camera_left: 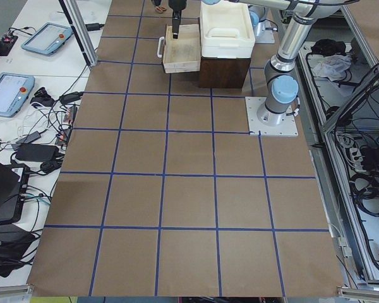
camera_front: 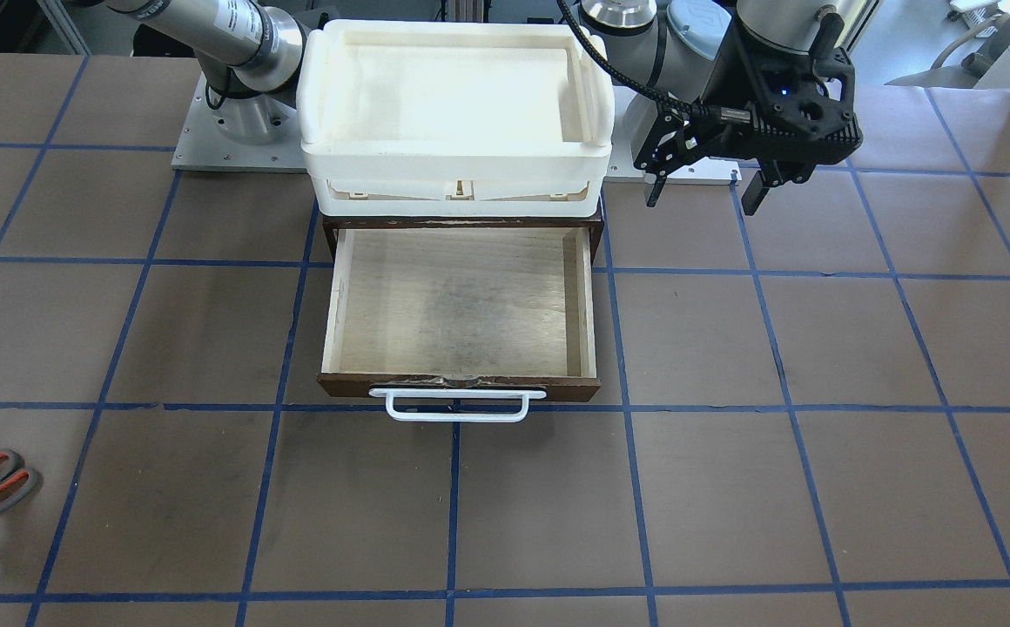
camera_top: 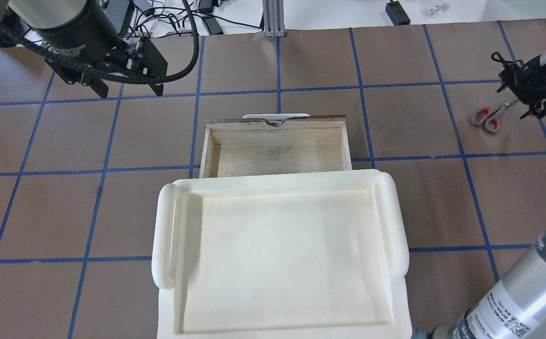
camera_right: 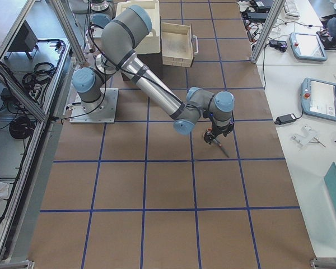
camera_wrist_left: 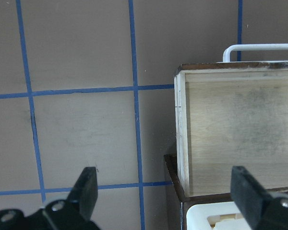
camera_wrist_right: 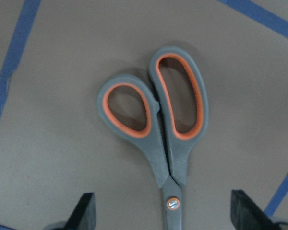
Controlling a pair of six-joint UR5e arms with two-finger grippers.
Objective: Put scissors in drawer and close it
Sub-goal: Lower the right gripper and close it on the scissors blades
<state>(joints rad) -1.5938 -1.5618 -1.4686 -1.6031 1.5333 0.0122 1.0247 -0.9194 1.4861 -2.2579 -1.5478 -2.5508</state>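
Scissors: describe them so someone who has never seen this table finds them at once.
Find the open pale plywood drawer with a white bar handle, mid-table. Go far to the robot's right, under its open black right hand. There lie small scissors, blades shut, the only thing with grey handles lined in orange.

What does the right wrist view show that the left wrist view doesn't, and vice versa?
Only the right wrist view shows the scissors, closed and lying flat on the table, with the right hand open astride them. Only the left wrist view shows the drawer, pulled out and empty, its white bar handle, a corner of the white tray, and the left hand. Both show the brown table with blue tape lines, and a hand spread open, holding nothing.
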